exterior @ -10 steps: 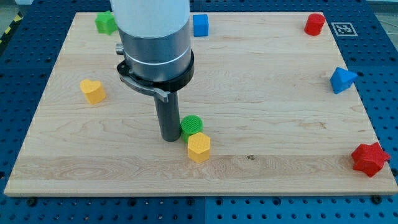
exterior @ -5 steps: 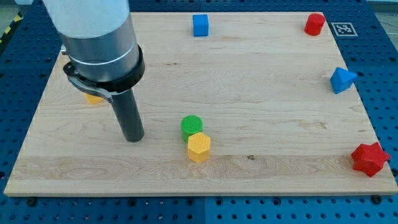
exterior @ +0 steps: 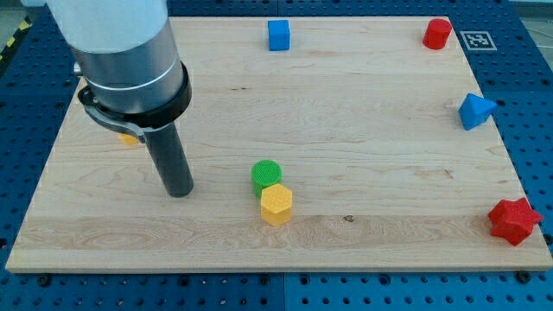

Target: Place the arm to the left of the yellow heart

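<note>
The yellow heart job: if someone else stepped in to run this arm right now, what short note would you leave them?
No gripper; my tip rests on the board, left of the green cylinder and yellow hexagon, touching neither.
The yellow heart is mostly hidden behind the arm; only a sliver shows, up-left of my tip.
Done: the arm is close to the heart.
Left: my tip sits below and right of the heart, so it needs to go round to its left side.
</note>
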